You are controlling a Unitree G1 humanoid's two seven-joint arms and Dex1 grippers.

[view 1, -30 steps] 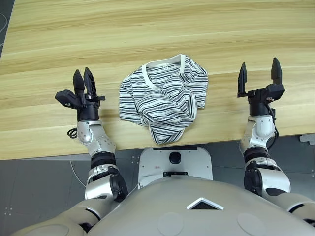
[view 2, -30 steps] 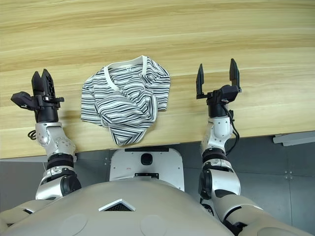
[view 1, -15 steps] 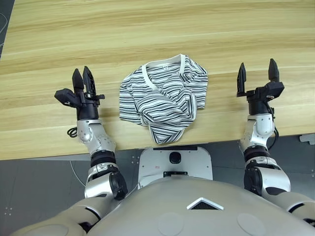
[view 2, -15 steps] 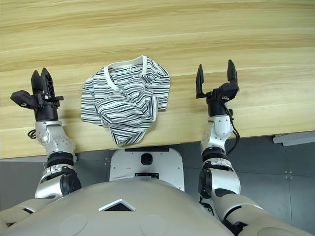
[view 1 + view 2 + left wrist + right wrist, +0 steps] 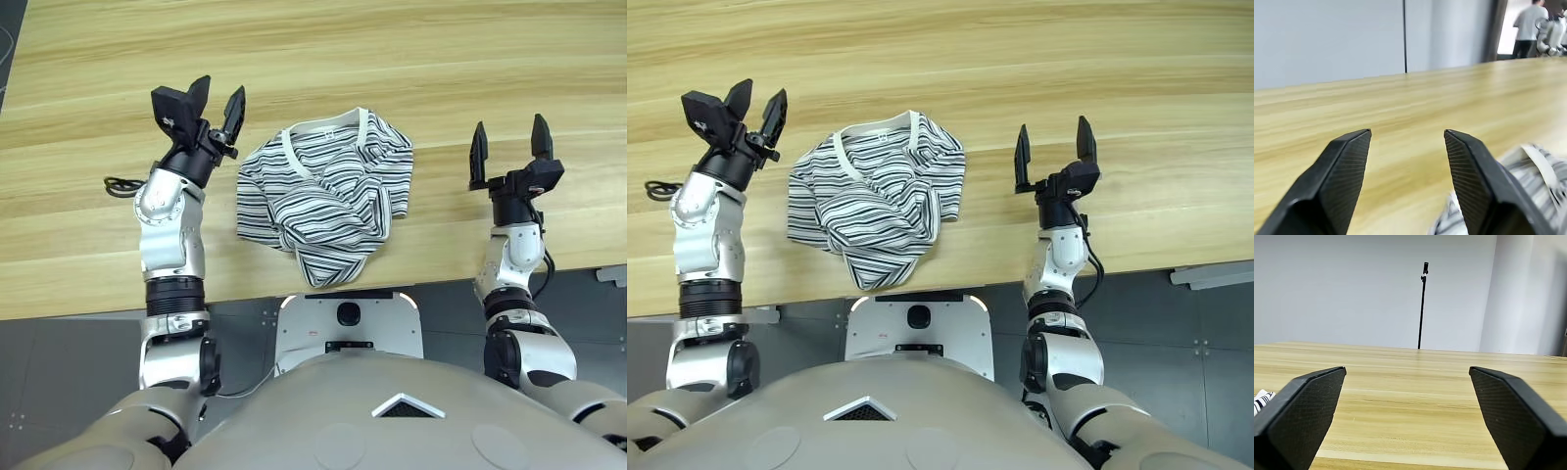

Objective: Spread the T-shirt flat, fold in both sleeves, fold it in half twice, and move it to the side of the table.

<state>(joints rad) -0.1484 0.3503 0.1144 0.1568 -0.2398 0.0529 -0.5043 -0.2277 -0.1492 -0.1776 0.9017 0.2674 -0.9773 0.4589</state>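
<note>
Fingers of the left gripper (image 5: 217, 96) stand apart, empty, at ten o'clock of the crumpled black-and-white striped T-shirt (image 5: 323, 196). Right gripper (image 5: 507, 132) gapes wide, empty too, at three o'clock. Shirt sits bunched by the light wooden table's (image 5: 392, 49) near edge.

One striped T-shirt (image 5: 323, 201). One wooden table (image 5: 313, 59). Two grippers, the left gripper (image 5: 220, 88) and the right gripper (image 5: 507, 124), two black fingers (image 5: 1347, 166) each, four total. One black cable loop (image 5: 118, 184) by the left arm. One thin black stand (image 5: 1422, 303) behind the table.
</note>
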